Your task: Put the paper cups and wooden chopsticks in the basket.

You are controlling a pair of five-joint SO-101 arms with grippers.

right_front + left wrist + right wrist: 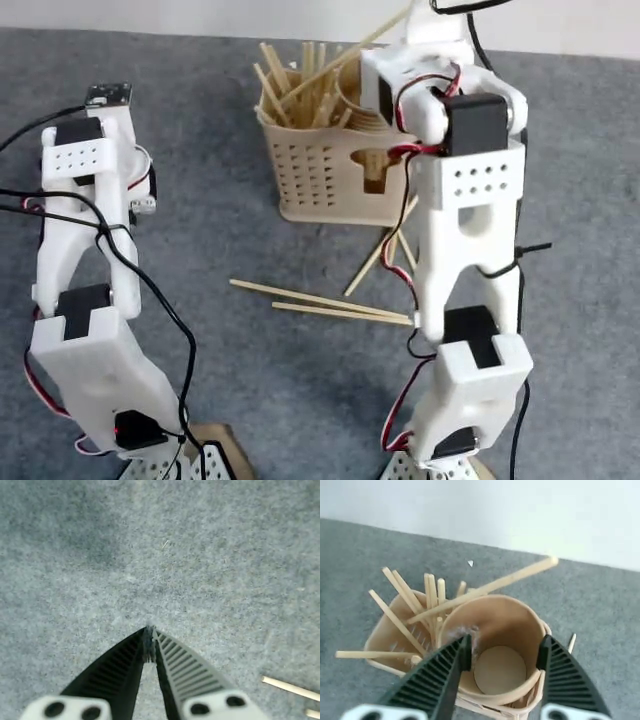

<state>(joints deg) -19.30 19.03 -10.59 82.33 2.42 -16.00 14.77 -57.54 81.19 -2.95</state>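
The right end effector (505, 652) is open, its jaws spread over the two sides of a paper cup (497, 615) standing in the basket (376, 639). Just beyond its tips, wooden chopsticks (402, 594) stick up from the basket beside the cup. The left end effector (150, 647) is closed, tips together over the grey surface (200, 555). Two loose chopsticks (290, 688) lie near it.

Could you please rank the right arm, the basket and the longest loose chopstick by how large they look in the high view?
1. the right arm, though it is nearer the camera, which enlarges it.
2. the basket.
3. the chopstick, about as long as the basket is wide but far thinner.
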